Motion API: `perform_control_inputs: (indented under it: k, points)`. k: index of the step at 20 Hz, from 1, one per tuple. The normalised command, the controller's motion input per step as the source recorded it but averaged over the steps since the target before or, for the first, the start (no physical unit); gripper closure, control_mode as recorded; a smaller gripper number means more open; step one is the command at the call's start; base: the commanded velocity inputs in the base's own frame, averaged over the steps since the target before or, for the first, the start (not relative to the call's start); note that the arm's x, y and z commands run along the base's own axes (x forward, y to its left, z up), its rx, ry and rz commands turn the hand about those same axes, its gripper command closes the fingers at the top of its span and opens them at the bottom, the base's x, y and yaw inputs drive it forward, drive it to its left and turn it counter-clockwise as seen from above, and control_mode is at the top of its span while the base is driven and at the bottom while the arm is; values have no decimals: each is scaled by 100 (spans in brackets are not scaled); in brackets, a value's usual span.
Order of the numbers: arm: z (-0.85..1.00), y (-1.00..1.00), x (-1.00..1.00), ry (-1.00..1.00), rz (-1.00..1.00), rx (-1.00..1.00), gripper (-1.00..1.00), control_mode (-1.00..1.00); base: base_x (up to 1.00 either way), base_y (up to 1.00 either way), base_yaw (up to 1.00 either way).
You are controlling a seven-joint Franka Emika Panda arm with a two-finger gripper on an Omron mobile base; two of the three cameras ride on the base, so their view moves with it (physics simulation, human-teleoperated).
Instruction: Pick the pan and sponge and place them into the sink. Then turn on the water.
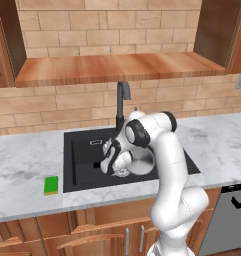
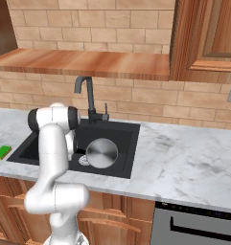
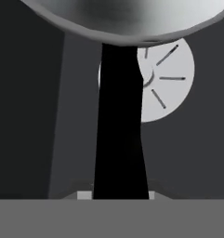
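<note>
Reaching down into the sink (image 1: 79, 165), the arm carries the pan (image 2: 102, 153) by its black handle (image 3: 120, 121), with the hand (image 1: 108, 167) low inside the black basin. In the hand view the handle runs straight up from between the fingertips to the pan's rounded silver rim at the top, and the fingers sit close on either side of it, so the hand looks clamped on the handle. The round silver drain (image 3: 167, 83) shows just behind the handle, on the basin floor. From the right base view the pan appears tilted, its shiny round face turned toward the camera, above the near part of the basin beside the drain; whether it touches the floor I cannot tell. The sponge (image 1: 51, 185) lies on the marble counter (image 1: 22, 165) left of the sink, near the counter's front edge, well apart from the hand. The dark faucet (image 2: 88, 98) stands at the sink's far rim.
</note>
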Motion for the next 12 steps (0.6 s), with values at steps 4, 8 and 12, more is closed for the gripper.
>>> perform_control_inputs:
  k: [4,8,12]
  points:
    - [-24,0,17,-5,0,0,100,-100,0,0,0]
    - [-27,0,15,-3,0,0,-100,-100,0,0,0]
    - [-3,0,4,-1,0,0,-100,-100,0,0,0]
